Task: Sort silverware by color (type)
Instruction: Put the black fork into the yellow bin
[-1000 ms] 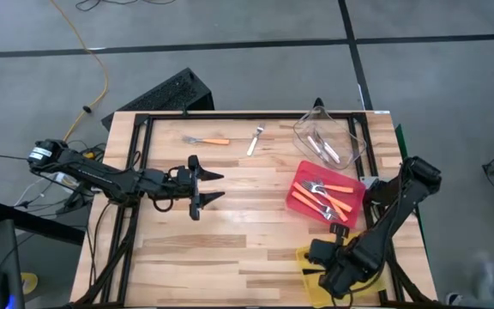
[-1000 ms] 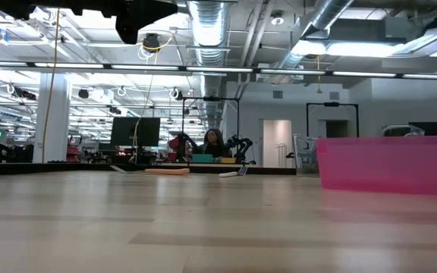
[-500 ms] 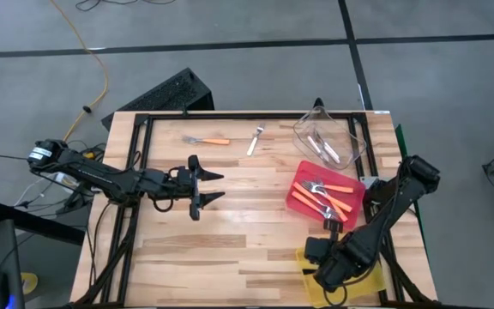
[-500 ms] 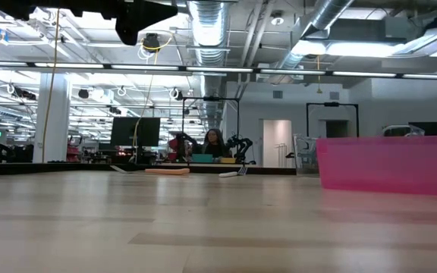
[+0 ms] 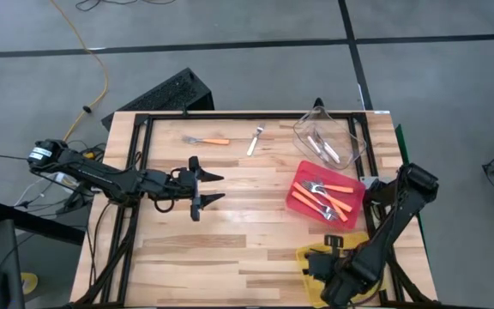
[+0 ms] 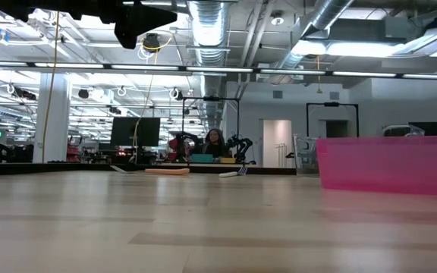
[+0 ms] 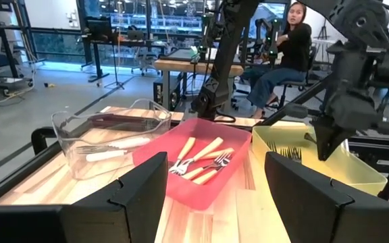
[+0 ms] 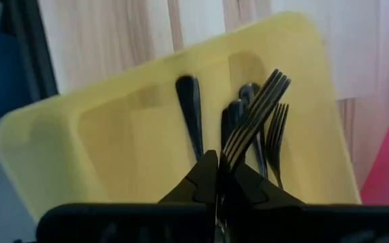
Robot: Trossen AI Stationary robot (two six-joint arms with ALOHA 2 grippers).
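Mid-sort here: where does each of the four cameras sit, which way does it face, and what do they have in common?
High: overhead, looking straight down; both arms, left gripper open mid-table.
Low: table height, across to the room; red bin, an arm overhead.
Left wrist: past its own fingers toward the red bin and yellow bin.
Right wrist: over the yellow bin, right gripper shut on a black fork.
Shared: both wrist views show the yellow bin.

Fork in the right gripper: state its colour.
Black fork, shown best in the right wrist view, over the yellow bin.
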